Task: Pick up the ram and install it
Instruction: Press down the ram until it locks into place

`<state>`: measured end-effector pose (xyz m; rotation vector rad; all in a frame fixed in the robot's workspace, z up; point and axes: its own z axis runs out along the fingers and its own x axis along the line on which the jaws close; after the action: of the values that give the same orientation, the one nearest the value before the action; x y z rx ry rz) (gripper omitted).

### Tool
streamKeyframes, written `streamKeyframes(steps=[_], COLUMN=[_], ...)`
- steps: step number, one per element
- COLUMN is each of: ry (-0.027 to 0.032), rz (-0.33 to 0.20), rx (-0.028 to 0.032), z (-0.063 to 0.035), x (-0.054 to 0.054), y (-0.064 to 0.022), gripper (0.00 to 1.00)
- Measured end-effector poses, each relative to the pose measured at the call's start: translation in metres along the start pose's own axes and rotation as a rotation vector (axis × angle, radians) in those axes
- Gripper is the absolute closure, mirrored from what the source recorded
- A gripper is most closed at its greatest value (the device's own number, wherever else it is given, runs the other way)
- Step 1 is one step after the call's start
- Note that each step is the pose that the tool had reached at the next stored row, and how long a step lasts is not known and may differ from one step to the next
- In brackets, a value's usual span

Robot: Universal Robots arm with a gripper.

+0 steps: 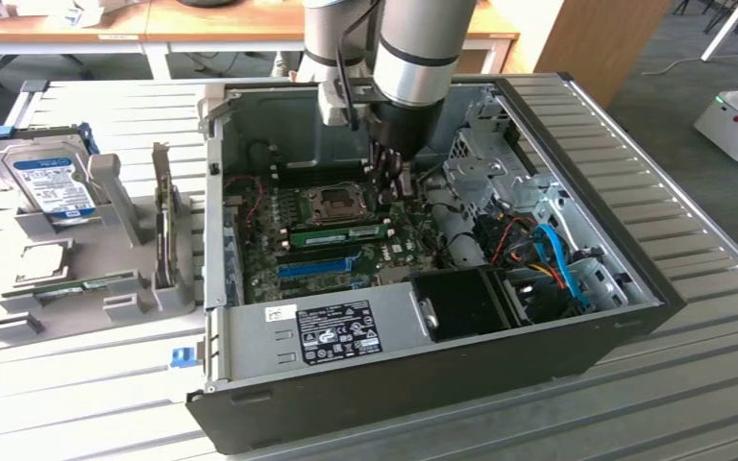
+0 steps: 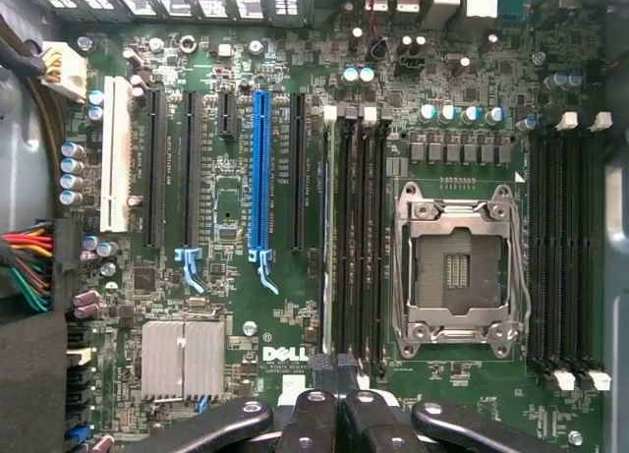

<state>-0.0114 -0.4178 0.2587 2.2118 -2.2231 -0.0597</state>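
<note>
The ram (image 1: 343,233) is a narrow green stick seated in a memory slot of the motherboard (image 1: 266,245), just beside the CPU socket (image 1: 338,203), inside the open computer case. In the wrist view I look down on it edge-on as a thin pale strip, the ram (image 2: 327,237), in the slot row next to the CPU socket (image 2: 457,266). My gripper (image 1: 395,182) hangs over the board beyond the socket, apart from the ram. The gripper (image 2: 339,372) is shut, fingertips pressed together with nothing between them.
The blue expansion slot (image 2: 259,168) lies parallel to the memory slots. Case walls (image 1: 600,259) and drive cables (image 1: 555,254) crowd the exterior view's right. On the left a grey holder (image 1: 112,192) carries a hard drive (image 1: 51,178), an upright dark card (image 1: 164,230) and a green strip (image 1: 81,286).
</note>
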Motion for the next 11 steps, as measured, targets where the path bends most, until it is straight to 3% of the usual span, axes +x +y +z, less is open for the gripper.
streamKeyframes(steps=[11], ry=[0.0001], rz=[0.004], rx=[0.0000], z=[0.0110], x=[0.000], y=[-0.0003], gripper=[0.89])
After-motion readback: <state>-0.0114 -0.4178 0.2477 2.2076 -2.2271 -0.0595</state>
